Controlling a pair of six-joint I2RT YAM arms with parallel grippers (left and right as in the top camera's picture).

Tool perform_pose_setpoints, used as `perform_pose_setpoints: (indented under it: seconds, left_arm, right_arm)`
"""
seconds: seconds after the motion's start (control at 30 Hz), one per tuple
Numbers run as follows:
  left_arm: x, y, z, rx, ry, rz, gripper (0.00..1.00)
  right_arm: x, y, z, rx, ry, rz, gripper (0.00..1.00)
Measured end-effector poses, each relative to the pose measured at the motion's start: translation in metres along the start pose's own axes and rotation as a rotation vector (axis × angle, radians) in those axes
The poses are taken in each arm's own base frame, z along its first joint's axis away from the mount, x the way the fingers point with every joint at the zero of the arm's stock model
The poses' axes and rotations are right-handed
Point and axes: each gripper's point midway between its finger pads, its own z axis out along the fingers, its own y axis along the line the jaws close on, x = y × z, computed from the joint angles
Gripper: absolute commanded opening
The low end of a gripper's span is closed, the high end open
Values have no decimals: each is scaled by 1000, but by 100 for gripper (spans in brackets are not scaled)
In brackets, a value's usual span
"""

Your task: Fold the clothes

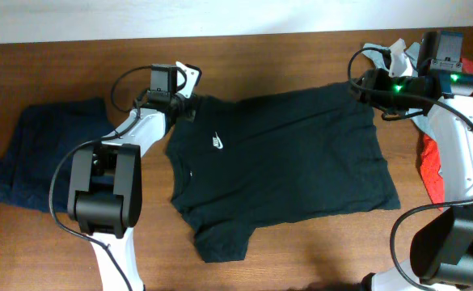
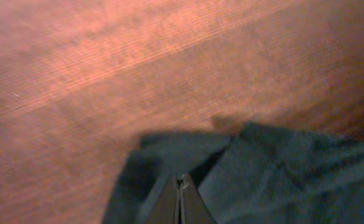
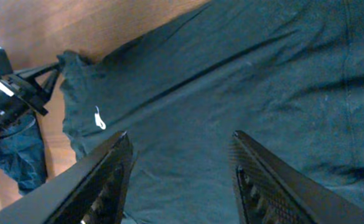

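Overhead, the black T-shirt (image 1: 285,162) lies spread flat on the wooden surface (image 1: 301,259), with its white swoosh logo (image 1: 217,143) facing up. The left gripper (image 1: 191,110) is closed at the T-shirt's far sleeve; I cannot tell whether it pinches cloth. The right gripper (image 1: 359,84) hangs over the T-shirt's hem corner on that same side, jaws apart and empty. A navy garment (image 1: 42,162) lies beyond the T-shirt's collar end.
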Motion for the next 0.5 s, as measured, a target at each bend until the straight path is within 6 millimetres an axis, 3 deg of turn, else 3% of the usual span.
perform_pose_setpoints:
  seconds: [0.13,0.23,0.27,0.33,0.4,0.47,0.5]
  left_arm:
    - [-14,19,0,-32,-42,-24,0]
    - [-28,44,-3,-65,-66,-61,1]
    - [-29,51,-6,-70,-56,-72,5]
    - [-30,61,-16,-64,-3,-103,24]
    - [-17,54,-23,-9,89,-131,28]
    - [-6,37,-30,74,159,-159,28]
    - [9,21,-34,132,232,-178,28]
  right_arm:
    - [2,0,0,1,8,4,52]
    - [6,-1,0,4,24,12,52]
    - [7,-1,0,5,28,13,52]
    - [10,-2,0,7,37,18,52]
    - [12,-2,0,10,47,24,52]
    - [13,-3,0,13,49,25,52]
    - [13,-3,0,15,49,24,52]
